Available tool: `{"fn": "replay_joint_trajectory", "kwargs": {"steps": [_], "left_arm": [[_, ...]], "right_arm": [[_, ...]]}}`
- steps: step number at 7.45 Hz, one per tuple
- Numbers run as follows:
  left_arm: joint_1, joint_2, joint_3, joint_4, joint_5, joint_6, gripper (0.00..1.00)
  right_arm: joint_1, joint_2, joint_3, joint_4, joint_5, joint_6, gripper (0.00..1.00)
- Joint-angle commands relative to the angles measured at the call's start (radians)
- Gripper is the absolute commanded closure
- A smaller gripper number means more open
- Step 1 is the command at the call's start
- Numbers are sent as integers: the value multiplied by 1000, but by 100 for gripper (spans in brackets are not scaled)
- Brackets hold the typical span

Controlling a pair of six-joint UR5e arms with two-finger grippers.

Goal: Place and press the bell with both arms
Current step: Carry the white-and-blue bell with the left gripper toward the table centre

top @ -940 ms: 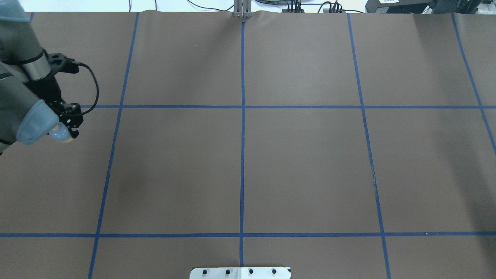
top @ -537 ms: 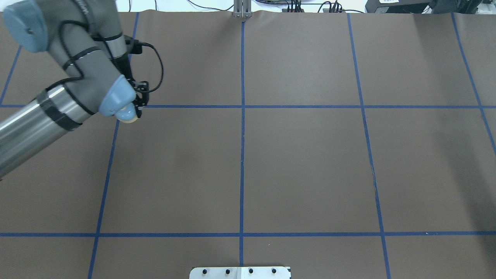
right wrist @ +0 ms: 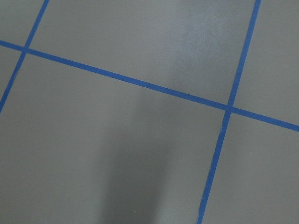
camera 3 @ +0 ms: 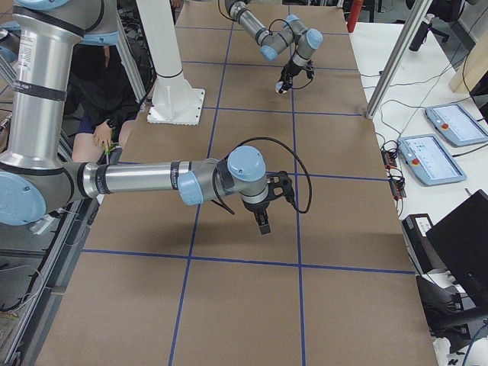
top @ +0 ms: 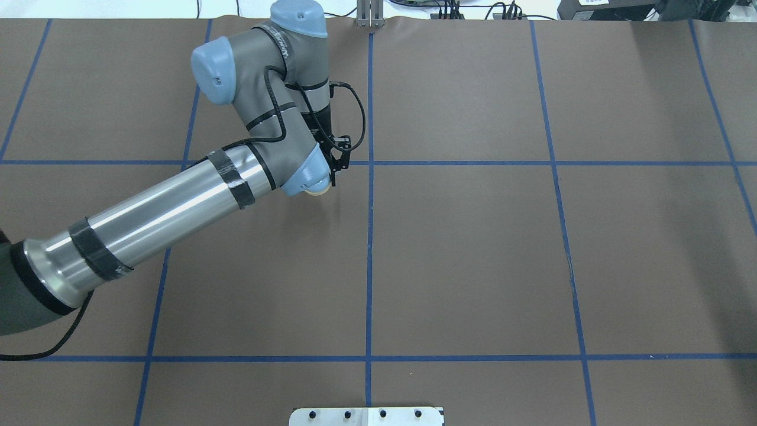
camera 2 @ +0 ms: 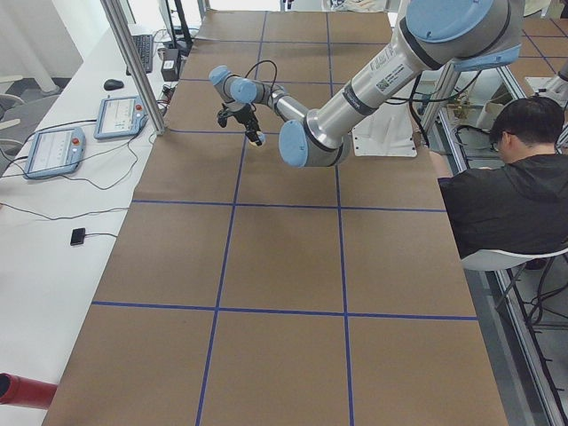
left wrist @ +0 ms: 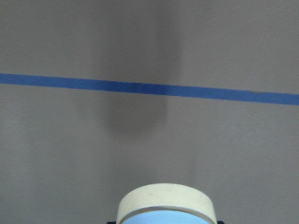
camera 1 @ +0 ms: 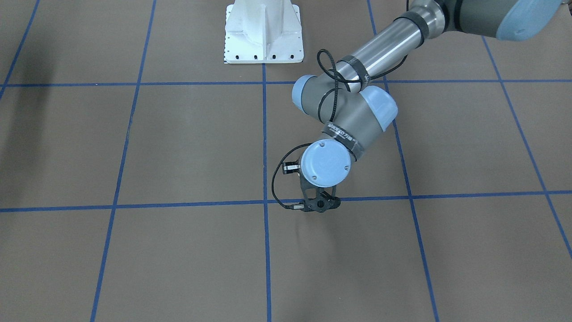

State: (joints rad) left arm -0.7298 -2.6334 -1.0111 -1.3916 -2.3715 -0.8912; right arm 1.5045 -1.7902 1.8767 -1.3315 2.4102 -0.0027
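The bell point(top: 317, 188) is a small light-blue dome with a cream base. My left gripper point(top: 331, 174) is shut on it and holds it above the brown paper, just left of the centre tape line. The left wrist view shows the bell's cream base point(left wrist: 166, 201) at the bottom edge, with its shadow on the paper. In the front-facing view the left wrist's joint cap point(camera 1: 325, 163) hides the bell. My right gripper point(camera 3: 263, 223) shows only in the exterior right view, well above the paper. I cannot tell if it is open or shut.
Blue tape lines point(top: 369, 236) grid the brown paper. The white pedestal point(camera 1: 263, 33) stands at the robot's edge of the table. A seated operator point(camera 2: 506, 186) is beside it. Tablets point(camera 2: 53, 151) and a metal post point(camera 2: 133, 62) are along the far side.
My left arm has swept right from the table's left edge to near the centre line, with the bell in its gripper.
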Motion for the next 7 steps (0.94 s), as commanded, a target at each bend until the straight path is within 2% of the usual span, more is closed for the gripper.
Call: {"fn": "replay_joint_trajectory", "kwargs": {"steps": [1, 3, 4, 5, 6, 7], "left_arm": [[53, -65, 72, -73, 2, -75, 60], [90, -73, 112, -153, 3, -104, 53], [108, -76, 114, -153, 5, -112, 52], [112, -76, 114, -153, 5, -112, 47], [115, -76, 114, -155, 6, -111, 34], [116, -74, 114, -155, 8, -109, 16]], "right_arm": [[-3, 2, 1, 0, 4, 3, 0], [-4, 2, 2, -2, 6, 3, 0], [-4, 2, 2, -2, 6, 3, 0], [-4, 2, 2, -2, 6, 3, 0], [-4, 2, 2, -2, 4, 3, 0], [-4, 2, 2, -2, 6, 3, 0]]}}
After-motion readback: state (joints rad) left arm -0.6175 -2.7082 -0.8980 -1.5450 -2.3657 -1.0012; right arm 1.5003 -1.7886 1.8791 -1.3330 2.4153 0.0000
